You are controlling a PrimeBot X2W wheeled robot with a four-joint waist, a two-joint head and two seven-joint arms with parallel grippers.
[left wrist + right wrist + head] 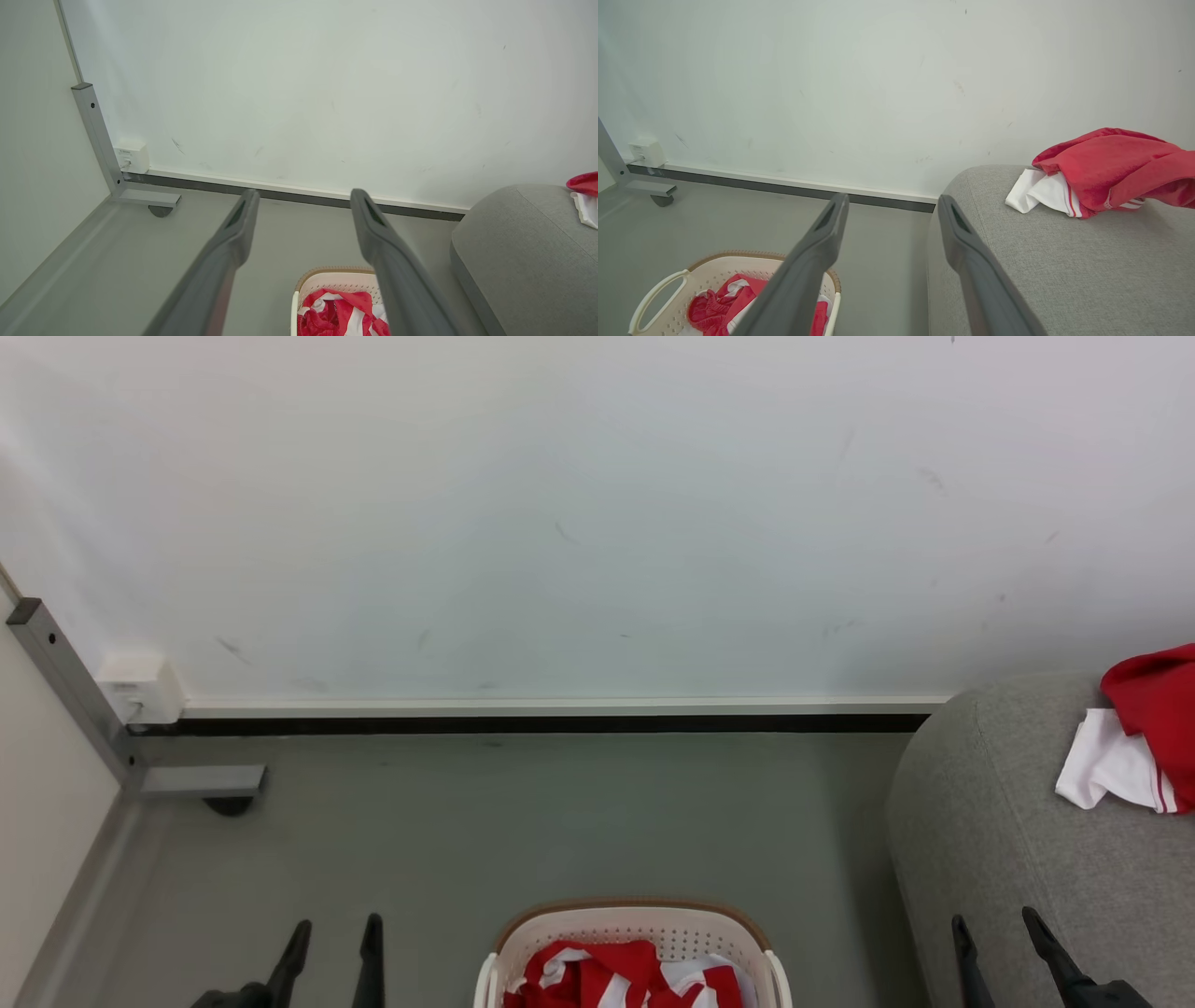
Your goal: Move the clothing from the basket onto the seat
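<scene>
Red-and-white clothing (pixel 621 980) lies crumpled in the cream basket (pixel 635 924) with a brown rim, on the floor at the bottom centre of the head view. Another red garment with a white sleeve (pixel 1134 747) rests on the grey seat (pixel 1008 840) at the right. My left gripper (pixel 338 933) is open at the lower left, left of the basket, empty. My right gripper (pixel 997 929) is open over the seat's near edge, empty. In the left wrist view the basket (pixel 327 280) and clothing (pixel 338 315) sit between the fingers (pixel 233 233). The right wrist view has basket (pixel 663 289), clothing (pixel 714 310), seat (pixel 1064 261) and garment (pixel 1106 168).
A white wall (pixel 597 523) with a dark skirting strip runs behind the grey floor (pixel 523 821). A metal frame post with a foot and caster (pixel 201 784) stands at the left, next to a small white wall box (pixel 140 689).
</scene>
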